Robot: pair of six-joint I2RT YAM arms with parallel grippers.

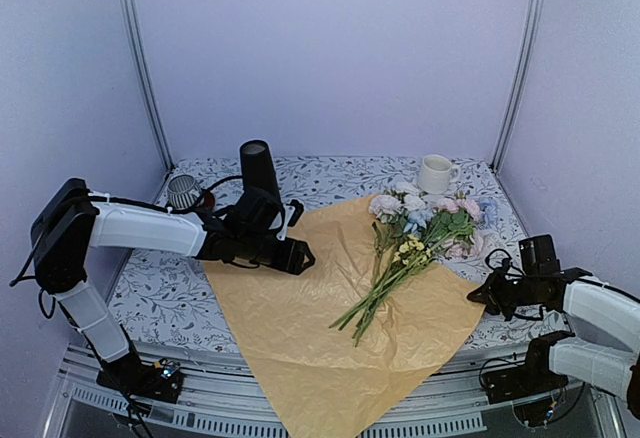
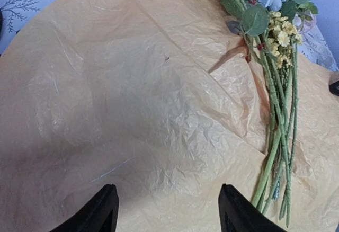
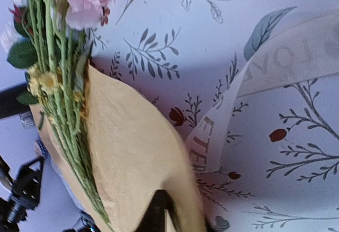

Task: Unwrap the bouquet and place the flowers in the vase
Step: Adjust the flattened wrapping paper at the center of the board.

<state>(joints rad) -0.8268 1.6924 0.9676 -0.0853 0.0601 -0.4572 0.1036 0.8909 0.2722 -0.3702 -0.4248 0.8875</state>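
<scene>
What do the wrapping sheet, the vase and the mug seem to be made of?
The wrapping sheet looks like thin matte paper, tan: fine crinkles cover it. The vase is matte black, perhaps plastic or ceramic; its dull surface leaves that open. The mug looks like glazed white ceramic: smooth, slightly glossy.

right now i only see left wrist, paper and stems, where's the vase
Observer: The vase stands at the back left.
Operator: anything else back there
Observer: A white mug sits back right, just behind the flowers.
Operator: is the tie off
Observer: Yes, the ribbon lies loose on the tablecloth beside the paper.
</scene>
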